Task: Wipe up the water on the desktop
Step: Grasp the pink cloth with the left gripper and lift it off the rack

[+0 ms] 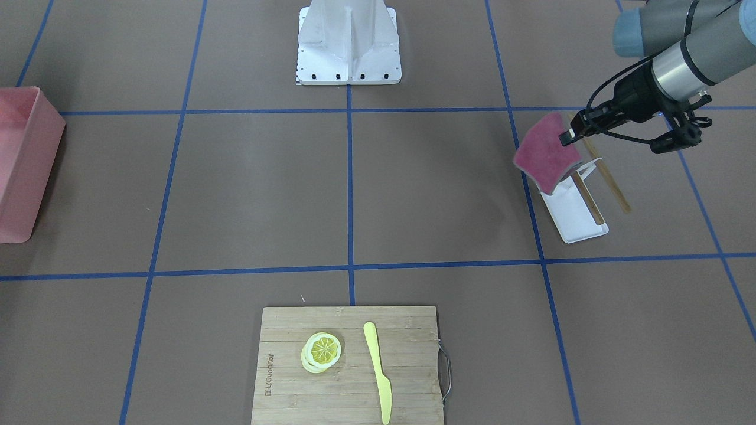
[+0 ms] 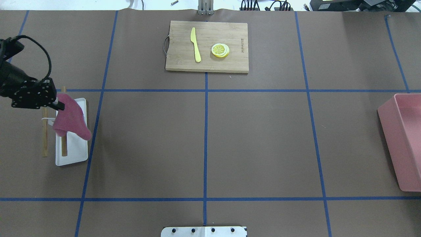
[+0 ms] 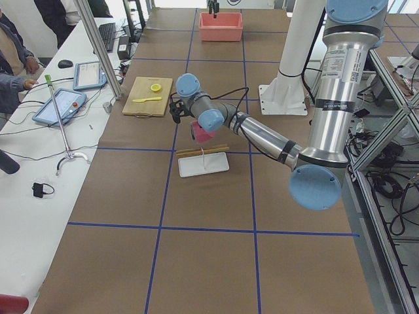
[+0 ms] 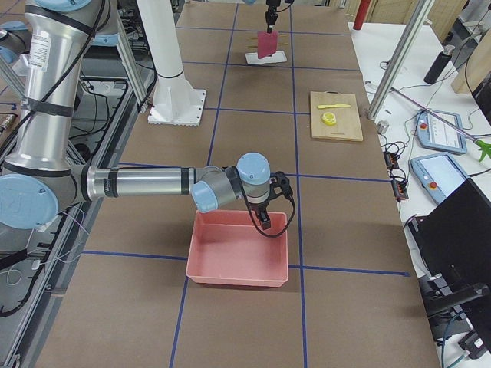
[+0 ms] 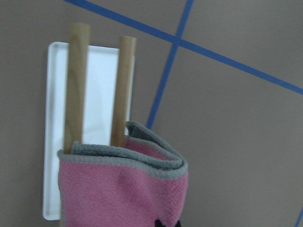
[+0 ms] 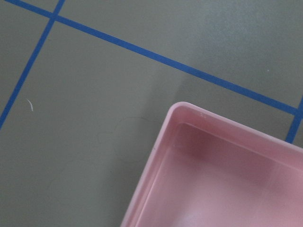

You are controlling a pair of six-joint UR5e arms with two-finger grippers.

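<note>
Seeing the left gripper (image 2: 60, 106) sitting at 9 o'clock in the overhead view. What is it holding? (K)

Its fingers are clamping tight on a pink fleece cloth with grey trim (image 2: 70, 120). The cloth is hanging folded and limp over a white rectangular plastic tray (image 2: 76, 149) that is carrying two round wooden rods (image 5: 75, 85). I'm not managing to tell whether the cloth is touching them. (R)

How is the right gripper (image 4: 264, 222) looking? (K)

It is hovering over a pink rectangular plastic bin (image 4: 238, 276) at 3 o'clock. It is showing only in the right side view, so I cannot tell how far it is open. (R)

Where is the flat matte brown desktop with thin blue tape lines (image 2: 263, 138) lying? (K)

It is spanning the whole frame, under everything. A bamboo cutting board with a metal handle (image 2: 179, 62) is sitting on it at 12 o'clock. The board is carrying a yellow plastic knife (image 2: 195, 44) and a stack of yellow lemon slices (image 2: 220, 50). The knife is lying at 9 o'clock of the slices, apart from them. (R)
</note>
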